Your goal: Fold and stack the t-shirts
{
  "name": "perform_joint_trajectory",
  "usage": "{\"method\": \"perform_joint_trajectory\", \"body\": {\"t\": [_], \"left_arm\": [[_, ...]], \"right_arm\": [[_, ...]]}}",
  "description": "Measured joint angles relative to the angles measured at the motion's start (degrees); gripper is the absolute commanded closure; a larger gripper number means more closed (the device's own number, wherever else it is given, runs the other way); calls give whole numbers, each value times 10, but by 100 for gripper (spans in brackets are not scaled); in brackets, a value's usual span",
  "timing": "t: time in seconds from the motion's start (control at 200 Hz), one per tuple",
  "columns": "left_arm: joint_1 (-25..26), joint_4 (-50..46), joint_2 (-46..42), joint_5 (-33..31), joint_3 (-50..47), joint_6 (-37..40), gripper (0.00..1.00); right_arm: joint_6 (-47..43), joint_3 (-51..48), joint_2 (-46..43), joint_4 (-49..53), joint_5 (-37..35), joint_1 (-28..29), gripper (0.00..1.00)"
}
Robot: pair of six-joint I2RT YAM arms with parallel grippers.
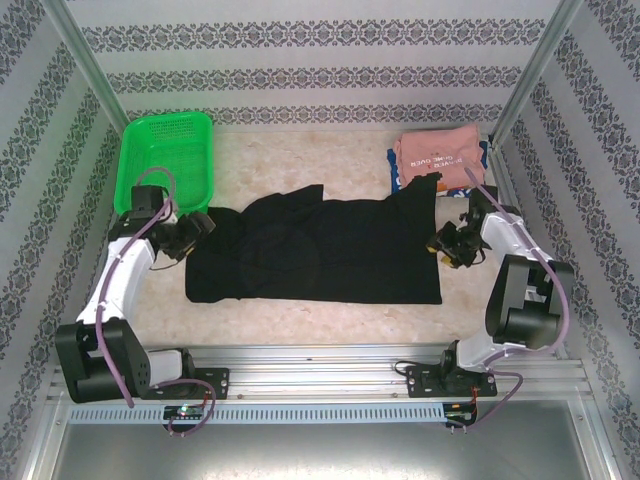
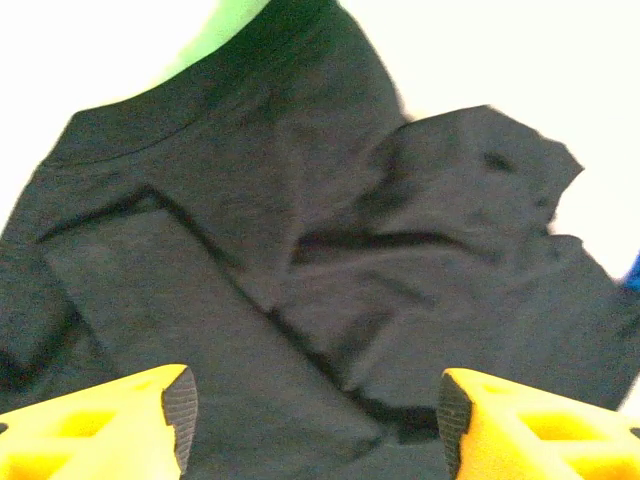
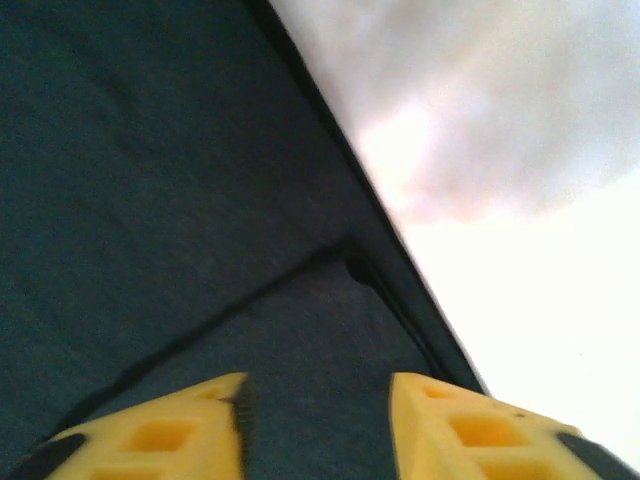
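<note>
The black t-shirt [image 2: 300, 260] lies rumpled on the counter [image 2: 520, 60]. The left end effector [image 2: 317, 412] hangs above, fingers [image 2: 100, 425] apart.

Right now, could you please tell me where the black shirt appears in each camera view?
Top external: black shirt spread across the table's middle.
Left wrist: centre, collar toward upper left.
Right wrist: left and bottom, its edge running diagonally.
Shared landmark: pale table beside the shirt's edge.
</note>
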State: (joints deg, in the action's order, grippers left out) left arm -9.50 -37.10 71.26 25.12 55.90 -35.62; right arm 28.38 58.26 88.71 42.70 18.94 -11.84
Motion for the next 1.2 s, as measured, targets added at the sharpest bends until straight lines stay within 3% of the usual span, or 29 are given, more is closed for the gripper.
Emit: {"method": "perform_joint_trajectory", "body": {"t": [0.09, 0.295, 0.325, 0.545, 0.769, 1.029, 1.199], "left_arm": [[0, -30, -56, 5, 25, -11, 27], [0, -129, -209, 0, -4, -24, 26], [0, -141, -223, 0, -20, -27, 26], [7, -177, -226, 33, -96, -64, 31], [53, -169, -260, 71, -177, -132, 35], [149, -81, -261, 63, -273, -255, 38], [166, 0, -220, 31, -294, -307, 41]], "right_arm": [[-5, 12, -44, -3, 2, 0, 29], [-23, -13, -204, 8, 39, 0, 13], [-23, -24, -225, 11, 48, 0, 2], [-16, -102, -304, 36, 103, 43, 2], [-11, -130, -340, 49, 126, 92, 2], [0, -130, -346, 48, 131, 118, 2], [2, -130, -346, 49, 131, 129, 2]]}}
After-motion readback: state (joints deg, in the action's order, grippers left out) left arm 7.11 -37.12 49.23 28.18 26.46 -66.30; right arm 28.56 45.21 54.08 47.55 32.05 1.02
